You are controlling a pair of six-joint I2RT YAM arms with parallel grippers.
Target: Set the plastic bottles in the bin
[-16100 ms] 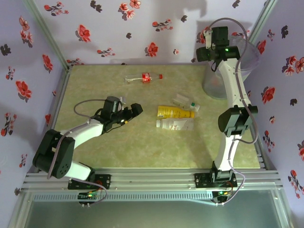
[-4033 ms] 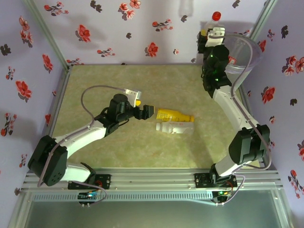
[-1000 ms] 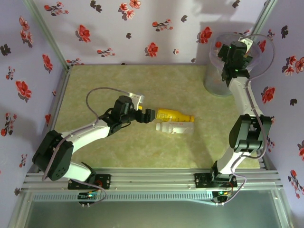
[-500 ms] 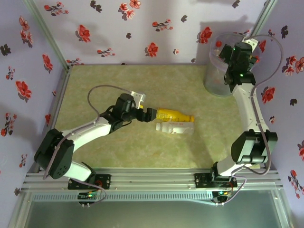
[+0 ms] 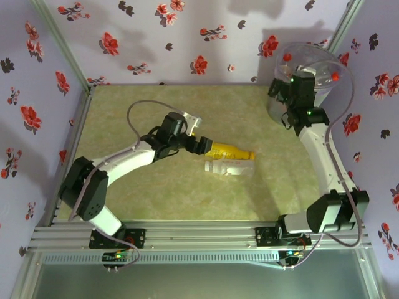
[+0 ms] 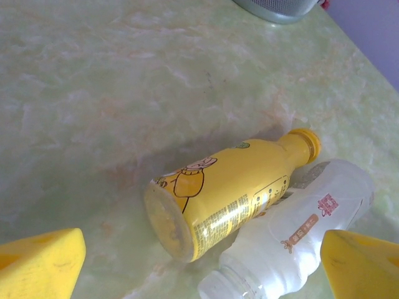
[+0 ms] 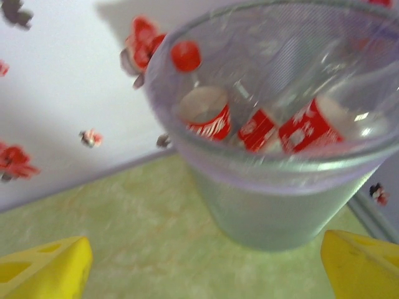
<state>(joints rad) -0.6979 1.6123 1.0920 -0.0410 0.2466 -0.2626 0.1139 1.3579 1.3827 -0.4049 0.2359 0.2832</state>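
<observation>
Bottles with red labels stand and lean inside the bin, at least three of them bunched against its near wall. One carries a red cap that pokes up just under the rim. The bin stands upright in the far right corner of the surface, close to the flowered wall. Its translucent grey-purple side lets the labels show through.

Two more bottles lie on their sides near the middle of the surface, well apart from the bin. The yellow-labelled bottle has a yellow cap pointing away from the left arm. The clear bottle, with a small red print on its side, lies touching it along its length, on the side nearer the arm bases.

The left gripper hangs low over the near ends of this pair. Its yellow fingertips are spread wide to either side and hold nothing.

The right gripper hovers beside the bin above the surface. Its fingers are likewise parted and empty.
</observation>
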